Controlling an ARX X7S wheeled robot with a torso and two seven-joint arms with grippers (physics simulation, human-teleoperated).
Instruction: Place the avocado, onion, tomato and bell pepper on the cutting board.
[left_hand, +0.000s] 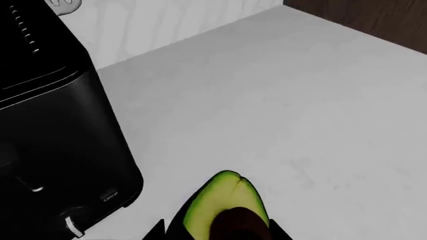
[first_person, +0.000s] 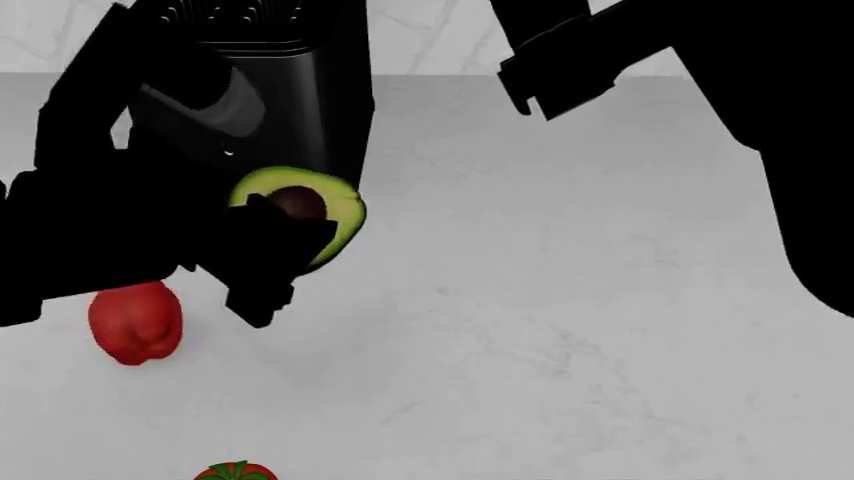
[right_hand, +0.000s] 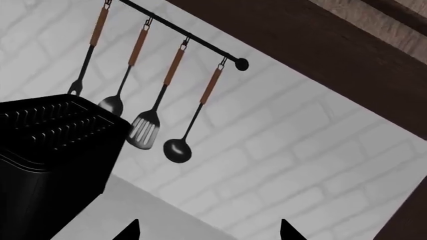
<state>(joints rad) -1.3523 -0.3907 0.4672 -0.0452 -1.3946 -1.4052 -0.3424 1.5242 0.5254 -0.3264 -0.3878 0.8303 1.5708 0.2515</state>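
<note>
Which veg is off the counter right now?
The avocado, held up in the left gripper. The bell pepper and tomato both sit on the counter.

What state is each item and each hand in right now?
Avocado: held in the left hand, off the counter, cut face showing.
Left hand: shut on the avocado.
Right hand: open, empty, aimed at the wall.
Pepper: loose on the counter.
Tomato: on the counter, partly out of view.
Board: not in view.
</note>
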